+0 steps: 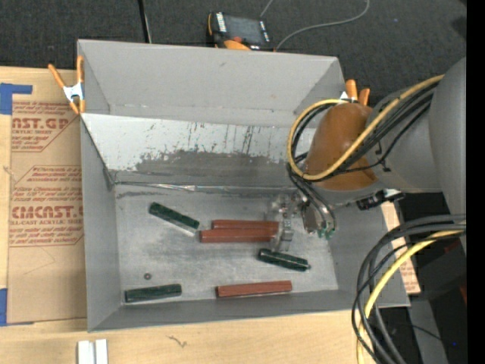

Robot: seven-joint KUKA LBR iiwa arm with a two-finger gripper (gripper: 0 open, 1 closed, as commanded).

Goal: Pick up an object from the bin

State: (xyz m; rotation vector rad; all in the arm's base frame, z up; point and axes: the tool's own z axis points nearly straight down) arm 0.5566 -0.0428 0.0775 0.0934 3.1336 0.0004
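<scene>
Pincer (286, 230) low over the floor of the grey metal bin (212, 89), at the end of the arm coming in from the view's right, under an orange wrist cover (341, 146) looped with yellow and black cables (333, 174); width of opening impossible to tell from this angle, and nothing seen clamped in it; tip right at the right-hand ends of 2 bars laid side by side, touching along their length and running away from the pincer toward the view's left; upper red-brown bar (241, 224) the shorter of the 2, lower red-brown bar (231, 236) reaching further from the pincer; contact between pincer and either bar unclear; just below the pincer, toward the near wall, the nearest dark green bar (284, 260), slightly tilted, close under the tip and apart from the pair; further down from the pincer and a little to its left, near the front edge of the floor, a lone red-brown bar (254, 288), lying level, well apart from the tip; to the pincer's left, past the far end of the pair, a slanted dark green bar (173, 217), near the lower bar's end but not touching it; farthest from the pincer, down and well to its left in the front corner, a far dark green bar (153, 293), almost level.
</scene>
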